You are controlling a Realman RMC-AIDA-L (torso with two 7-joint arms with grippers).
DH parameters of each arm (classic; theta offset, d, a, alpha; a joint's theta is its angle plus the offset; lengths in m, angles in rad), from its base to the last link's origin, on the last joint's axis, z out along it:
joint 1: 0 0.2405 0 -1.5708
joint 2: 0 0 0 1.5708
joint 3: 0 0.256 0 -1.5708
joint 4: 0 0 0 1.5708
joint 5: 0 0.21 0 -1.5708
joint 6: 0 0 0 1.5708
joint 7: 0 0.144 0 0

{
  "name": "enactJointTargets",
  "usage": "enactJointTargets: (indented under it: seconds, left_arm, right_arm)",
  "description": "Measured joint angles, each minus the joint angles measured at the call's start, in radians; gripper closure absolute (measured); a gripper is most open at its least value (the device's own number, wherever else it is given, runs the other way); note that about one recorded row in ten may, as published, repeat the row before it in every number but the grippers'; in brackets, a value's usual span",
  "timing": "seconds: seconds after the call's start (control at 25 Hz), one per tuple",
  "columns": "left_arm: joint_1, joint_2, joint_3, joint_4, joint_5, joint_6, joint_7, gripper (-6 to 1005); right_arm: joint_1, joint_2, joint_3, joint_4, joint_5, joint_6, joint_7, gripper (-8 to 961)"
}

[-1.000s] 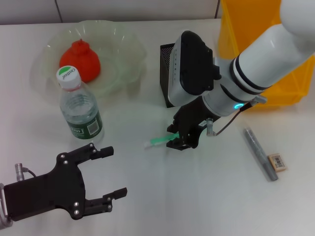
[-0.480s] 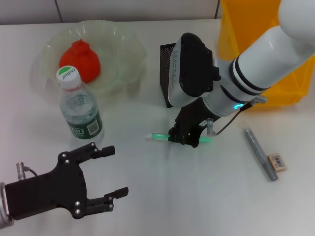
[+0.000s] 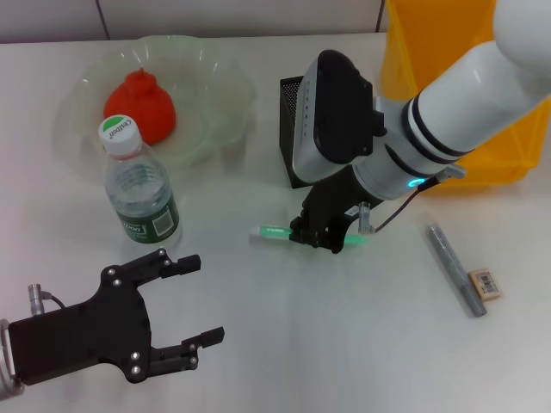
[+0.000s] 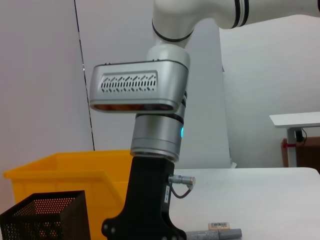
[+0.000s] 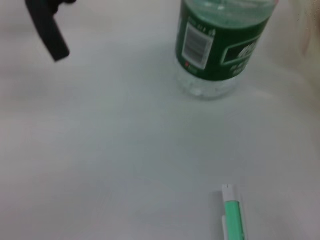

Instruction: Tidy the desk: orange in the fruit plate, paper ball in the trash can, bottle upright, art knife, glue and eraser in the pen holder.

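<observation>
Head view shows the right gripper, jaws clamped on the green art knife just before the pen holder, which I judge needs lifting over next; left gripper idles wide.

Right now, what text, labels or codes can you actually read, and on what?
Bottle cap: green print, looks like "Cestbon", not sure.
Bottle's dark-green label: white lettering and a barcode panel, blurred, unreadable.
Eraser: white barcode label, digits too small to read.
Green-and-white stick in the right pincer: no text visible.
</observation>
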Motion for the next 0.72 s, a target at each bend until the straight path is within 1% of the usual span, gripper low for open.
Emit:
enactJointTargets:
  seconds: [0.04, 0.12, 0.16, 0.2, 0.24, 0.36, 0.48, 0.56, 0.6, 0.64, 0.72]
  left_arm:
    - [0.000, 0.000, 0.000, 0.000, 0.000, 0.000, 0.000, 191]
    - [0.001, 0.000, 0.000, 0.000, 0.000, 0.000, 0.000, 191]
    - [0.001, 0.000, 0.000, 0.000, 0.000, 0.000, 0.000, 191]
    - [0.001, 0.000, 0.000, 0.000, 0.000, 0.000, 0.000, 191]
    - [0.000, 0.000, 0.001, 0.000, 0.000, 0.000, 0.000, 191]
    - [0.000, 0.000, 0.001, 0.000, 0.002, 0.000, 0.000, 190]
    - [-0.001, 0.000, 0.001, 0.000, 0.005, 0.000, 0.000, 190]
    - [-0.001, 0.000, 0.001, 0.000, 0.006, 0.000, 0.000, 190]
    - [0.000, 0.000, 0.001, 0.000, 0.006, -0.001, 0.000, 190]
    - [0.000, 0.000, 0.001, 0.000, 0.006, -0.002, 0.000, 190]
    - [-0.001, 0.000, 0.001, 0.000, 0.006, -0.005, 0.000, 190]
  right_arm:
    - [0.000, 0.000, 0.000, 0.000, 0.000, 0.000, 0.000, 888]
    - [-0.026, -0.001, 0.033, -0.045, 0.004, -0.016, 0.013, 888]
    - [-0.045, -0.001, 0.072, -0.081, 0.008, -0.027, 0.016, 888]
    - [-0.094, 0.000, 0.163, -0.157, 0.041, -0.061, 0.000, 888]
    - [-0.094, 0.000, 0.163, -0.157, 0.041, -0.061, 0.000, 888]
    - [-0.187, -0.002, 0.300, -0.266, 0.203, -0.096, -0.094, 889]
    - [-0.272, -0.002, 0.414, -0.304, 0.399, -0.096, -0.240, 889]
    - [-0.322, -0.001, 0.473, -0.283, 0.566, -0.092, -0.371, 889]
    - [-0.344, -0.001, 0.513, -0.207, 0.719, -0.086, -0.526, 889]
    - [-0.344, -0.001, 0.513, -0.207, 0.719, -0.086, -0.526, 889]
    - [-0.343, 0.000, 0.544, -0.091, 0.847, -0.079, -0.679, 889]
